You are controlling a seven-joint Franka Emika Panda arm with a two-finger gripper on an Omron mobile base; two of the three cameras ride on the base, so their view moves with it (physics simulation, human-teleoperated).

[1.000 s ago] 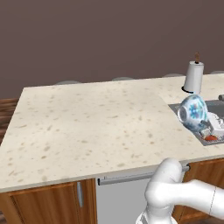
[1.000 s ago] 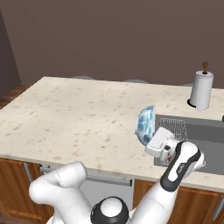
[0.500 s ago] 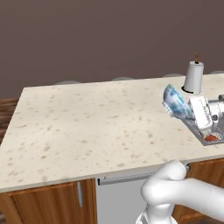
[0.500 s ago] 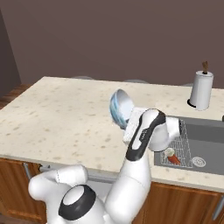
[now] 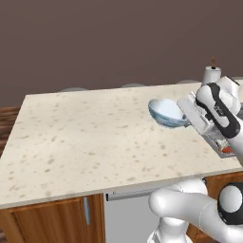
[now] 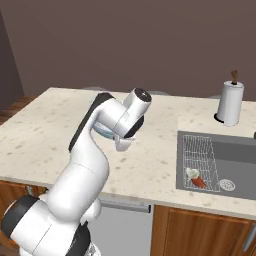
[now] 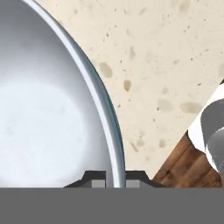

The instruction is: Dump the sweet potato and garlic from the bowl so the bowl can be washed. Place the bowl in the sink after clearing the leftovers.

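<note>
Tool pinching bowl rim, swung from sink over counter, now upright

White inside and light blue outside on the bowl; beige speckled counter; at three o'clock, reddish-orange sweet potato beside off-white garlic in the dark grey sink.
</note>
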